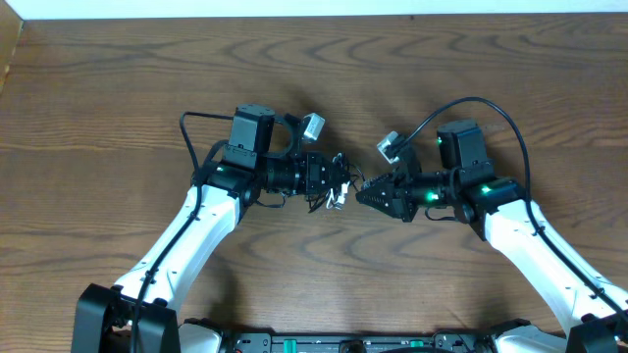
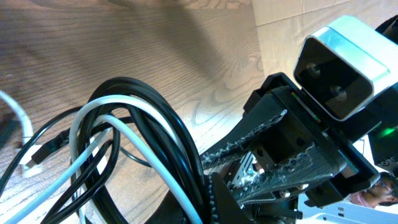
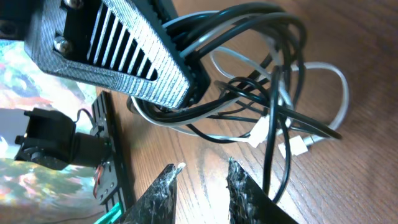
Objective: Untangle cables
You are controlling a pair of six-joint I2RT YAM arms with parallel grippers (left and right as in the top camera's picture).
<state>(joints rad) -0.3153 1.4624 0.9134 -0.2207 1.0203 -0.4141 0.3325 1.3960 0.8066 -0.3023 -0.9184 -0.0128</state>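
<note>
- Near the middle of the table (image 1: 118, 88), between the two arms, the cables (image 1: 338, 193) hang as one small clump: a white cord and a black cord looped through each other.
- The left gripper (image 1: 331, 179) reaches in from the left and is clamped on that clump. The right wrist view shows its ribbed finger (image 3: 124, 56) pinching strands of both colours where they bunch together.
- From the pinch the loops (image 3: 273, 74) hang down, mostly toward the front. The bundle's long axis therefore runs roughly front to back, across the line of the two grippers.
- Two small white plug ends (image 3: 258, 134) hang low among the loops, well above the wood, on the side nearest the right arm.
- In the left wrist view the black cord (image 2: 134, 84) and white cord (image 2: 78, 121) arch up right in front of the lens. A plug (image 2: 36, 157) dangles above the table at the left.
- The right gripper (image 1: 364, 194) points left at the clump. Its jaws are a little apart with nothing between them, and its fingertips (image 3: 166, 180) stop just short of the cords without touching.
- Behind those fingers the right arm's wrist camera (image 2: 342, 65) faces the bundle.
- A thicker black arm wire (image 1: 471, 99) arcs over the far side of the right arm, well apart from the clump.
</note>
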